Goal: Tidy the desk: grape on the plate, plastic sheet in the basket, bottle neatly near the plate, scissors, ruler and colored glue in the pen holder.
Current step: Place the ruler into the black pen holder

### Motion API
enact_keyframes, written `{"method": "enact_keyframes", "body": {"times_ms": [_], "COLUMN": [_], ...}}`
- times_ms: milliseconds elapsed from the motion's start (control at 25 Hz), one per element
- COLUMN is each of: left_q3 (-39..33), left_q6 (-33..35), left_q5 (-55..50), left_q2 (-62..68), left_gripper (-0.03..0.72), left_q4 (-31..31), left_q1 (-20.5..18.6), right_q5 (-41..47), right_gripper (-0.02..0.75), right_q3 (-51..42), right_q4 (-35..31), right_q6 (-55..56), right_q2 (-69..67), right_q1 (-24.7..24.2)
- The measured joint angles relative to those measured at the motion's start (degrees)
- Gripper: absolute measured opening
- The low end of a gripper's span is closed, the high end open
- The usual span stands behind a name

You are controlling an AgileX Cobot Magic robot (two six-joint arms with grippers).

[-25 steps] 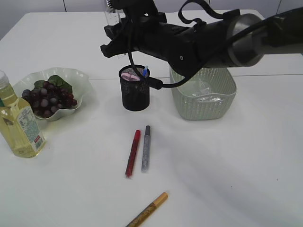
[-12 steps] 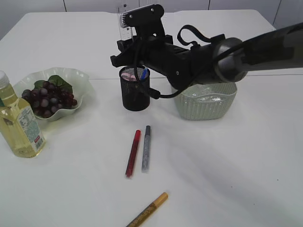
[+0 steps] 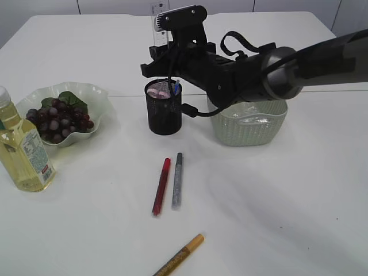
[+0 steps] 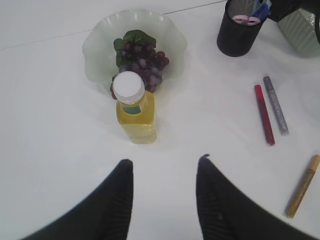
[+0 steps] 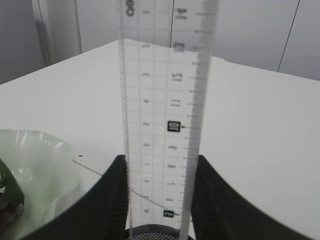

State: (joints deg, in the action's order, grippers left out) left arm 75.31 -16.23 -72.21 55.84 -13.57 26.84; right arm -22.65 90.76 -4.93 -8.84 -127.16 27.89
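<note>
Shifted rightward since earlier, the right end effector (image 5: pixel 159 200) clamps the clear ruler (image 5: pixel 162 115) upright over the pen holder (image 3: pixel 165 107). Only the left wrist view shows the left end effector (image 4: pixel 165 172), parted, above the bottle (image 4: pixel 134 107) beside the plate (image 4: pixel 100 42) of grapes (image 4: pixel 142 62).

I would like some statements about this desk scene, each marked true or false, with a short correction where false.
1. The right gripper holds the ruler upright over the pen holder. True.
2. The grapes lie in the basket. False: they are on the plate.
3. Three glue pens lie on the table. True.
4. The left gripper grips the bottle. False: it is open and apart from the bottle.
</note>
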Motion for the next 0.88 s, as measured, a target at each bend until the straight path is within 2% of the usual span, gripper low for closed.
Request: {"method": "enact_keyframes", "body": {"times_ms": [640,880], "left_q3": [0.00,0.00], "left_q6": [0.00,0.00], "left_q5": [0.00,0.00], "left_q2": [0.00,0.00], "left_gripper": [0.307,0.307], "left_q4": [0.00,0.00], "left_q1": [0.00,0.00], "right_q5": [2.26,2.56], "right_gripper": [0.260,0.304], "right_q3": [3.50,3.50], "right_q4": [-0.55,-0.55], "right_q6": [-0.13,-0.13], "right_q2": [-3.98,-3.98], "right_q1": [-0.13,-0.13]}}
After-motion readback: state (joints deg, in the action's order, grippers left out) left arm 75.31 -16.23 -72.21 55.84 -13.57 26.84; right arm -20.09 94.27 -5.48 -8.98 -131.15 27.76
